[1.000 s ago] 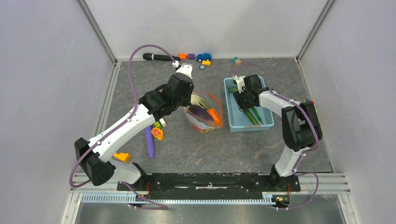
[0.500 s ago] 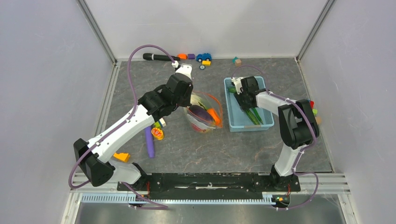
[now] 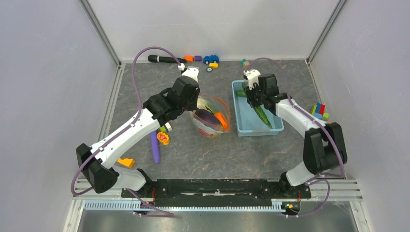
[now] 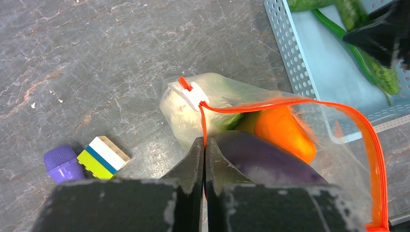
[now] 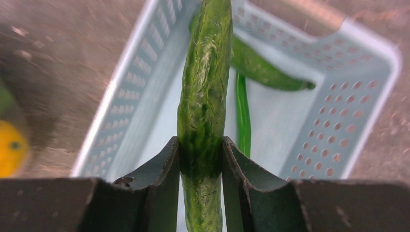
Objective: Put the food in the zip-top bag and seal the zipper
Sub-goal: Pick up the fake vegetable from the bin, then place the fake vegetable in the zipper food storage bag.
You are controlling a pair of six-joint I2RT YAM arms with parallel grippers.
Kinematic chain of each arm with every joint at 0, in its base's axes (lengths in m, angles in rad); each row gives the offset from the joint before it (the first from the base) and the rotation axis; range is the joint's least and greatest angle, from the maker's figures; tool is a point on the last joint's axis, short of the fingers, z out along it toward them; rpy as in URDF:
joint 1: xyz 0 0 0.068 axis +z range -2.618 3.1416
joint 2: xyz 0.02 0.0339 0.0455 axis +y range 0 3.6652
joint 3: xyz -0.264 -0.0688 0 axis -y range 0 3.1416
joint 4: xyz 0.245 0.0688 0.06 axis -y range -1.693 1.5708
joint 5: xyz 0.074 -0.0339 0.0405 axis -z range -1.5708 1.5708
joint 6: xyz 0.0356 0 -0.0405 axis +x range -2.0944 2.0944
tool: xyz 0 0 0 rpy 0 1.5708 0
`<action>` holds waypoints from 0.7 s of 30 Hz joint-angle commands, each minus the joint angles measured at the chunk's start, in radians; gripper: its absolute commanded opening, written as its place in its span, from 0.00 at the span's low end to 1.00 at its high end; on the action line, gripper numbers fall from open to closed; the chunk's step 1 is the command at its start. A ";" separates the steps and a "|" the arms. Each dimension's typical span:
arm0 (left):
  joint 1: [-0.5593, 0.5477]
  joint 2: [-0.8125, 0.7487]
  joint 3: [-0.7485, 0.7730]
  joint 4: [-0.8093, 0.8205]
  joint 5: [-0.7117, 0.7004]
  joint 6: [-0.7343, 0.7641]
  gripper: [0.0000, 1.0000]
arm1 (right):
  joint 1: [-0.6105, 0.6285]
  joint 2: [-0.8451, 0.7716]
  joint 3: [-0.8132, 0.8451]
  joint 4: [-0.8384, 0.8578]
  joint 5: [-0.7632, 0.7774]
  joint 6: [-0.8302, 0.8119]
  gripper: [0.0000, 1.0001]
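Note:
The clear zip-top bag (image 3: pixel 211 117) lies at the table's middle with its mouth open, holding a pale cabbage (image 4: pixel 186 112), a purple eggplant (image 4: pixel 268 162) and an orange piece (image 4: pixel 285 133). My left gripper (image 4: pixel 204 145) is shut on the bag's orange-red zipper (image 4: pixel 290 102) next to the white slider (image 4: pixel 192 93), holding the mouth up. My right gripper (image 5: pixel 201 153) is shut on a green cucumber (image 5: pixel 205 92) and holds it above the light blue basket (image 3: pixel 241 126). Two more green pieces (image 5: pixel 261 72) lie in the basket.
A long purple stick (image 3: pixel 154 147), a yellow-red toy piece (image 3: pixel 163 138) and an orange block (image 3: pixel 126 163) lie left of the bag. Toy blocks and a car (image 3: pixel 211 59) sit at the back edge. Colored blocks (image 3: pixel 319 110) lie right of the basket.
My right gripper has lifted the cucumber up out of the basket; the right arm's elbow moved down and right. The left arm and bag stayed still.

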 commanded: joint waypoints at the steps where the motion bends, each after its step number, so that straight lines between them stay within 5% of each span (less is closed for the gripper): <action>1: 0.002 -0.040 0.009 0.027 0.008 -0.054 0.02 | 0.004 -0.173 -0.051 0.162 -0.142 0.012 0.05; 11: 0.002 -0.038 0.018 0.018 0.000 -0.074 0.02 | 0.048 -0.543 -0.228 0.725 -0.548 0.229 0.01; 21: 0.002 -0.032 0.021 0.002 -0.003 -0.103 0.02 | 0.314 -0.549 -0.235 1.034 -0.621 0.307 0.00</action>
